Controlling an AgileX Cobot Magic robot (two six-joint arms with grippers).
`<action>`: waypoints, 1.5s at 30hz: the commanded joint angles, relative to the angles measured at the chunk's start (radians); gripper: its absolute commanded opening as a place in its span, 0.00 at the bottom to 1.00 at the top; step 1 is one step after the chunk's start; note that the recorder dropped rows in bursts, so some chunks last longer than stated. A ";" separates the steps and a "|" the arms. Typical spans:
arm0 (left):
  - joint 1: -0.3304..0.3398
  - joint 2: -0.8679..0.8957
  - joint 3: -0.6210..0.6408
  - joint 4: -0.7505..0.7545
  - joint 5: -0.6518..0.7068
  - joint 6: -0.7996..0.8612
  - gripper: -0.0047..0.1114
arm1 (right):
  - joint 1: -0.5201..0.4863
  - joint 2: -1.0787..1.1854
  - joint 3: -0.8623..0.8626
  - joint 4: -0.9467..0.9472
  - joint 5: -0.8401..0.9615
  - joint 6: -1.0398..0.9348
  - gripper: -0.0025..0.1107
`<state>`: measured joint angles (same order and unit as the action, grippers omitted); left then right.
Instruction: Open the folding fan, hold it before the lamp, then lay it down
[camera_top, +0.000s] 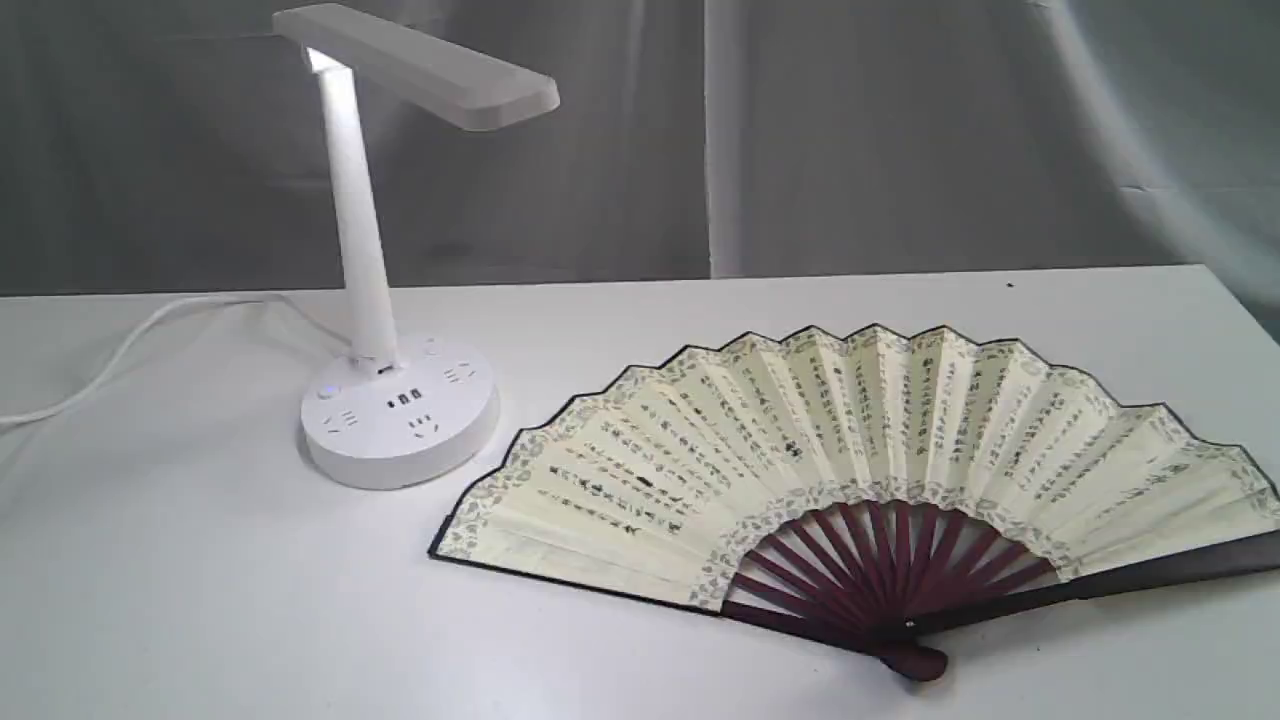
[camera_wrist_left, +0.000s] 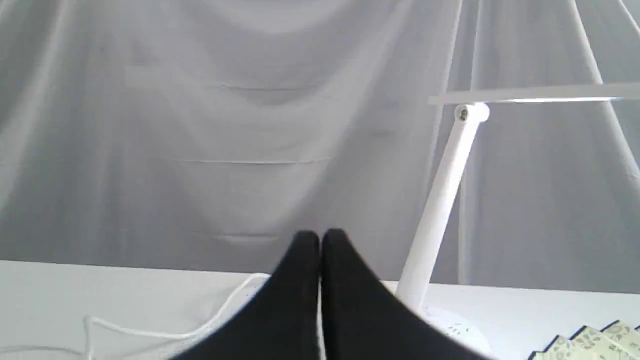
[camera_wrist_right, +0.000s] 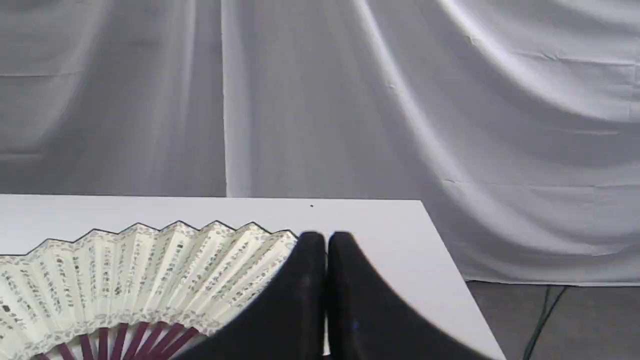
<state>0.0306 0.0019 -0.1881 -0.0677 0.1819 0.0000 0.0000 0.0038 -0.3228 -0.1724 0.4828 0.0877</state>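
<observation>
Left jaws and right jaws point level, shut and empty. The folding fan lies spread on the table, pivot nearward, span crosswise.

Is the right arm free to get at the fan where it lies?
Probably yes: the fan lies open on the table with nothing over it, and the shut right gripper sits close by.
</observation>
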 joint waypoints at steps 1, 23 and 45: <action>0.001 -0.002 0.062 -0.011 -0.056 0.000 0.04 | 0.000 -0.004 0.055 0.005 -0.090 0.003 0.02; 0.001 -0.002 0.188 0.086 -0.036 0.000 0.04 | 0.000 -0.004 0.323 0.001 -0.330 0.001 0.02; 0.001 -0.002 0.188 0.086 -0.036 0.000 0.04 | 0.000 -0.004 0.323 0.092 -0.261 -0.003 0.02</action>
<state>0.0306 0.0037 -0.0040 0.0146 0.1454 0.0000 0.0000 0.0038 -0.0038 -0.0817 0.2158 0.0897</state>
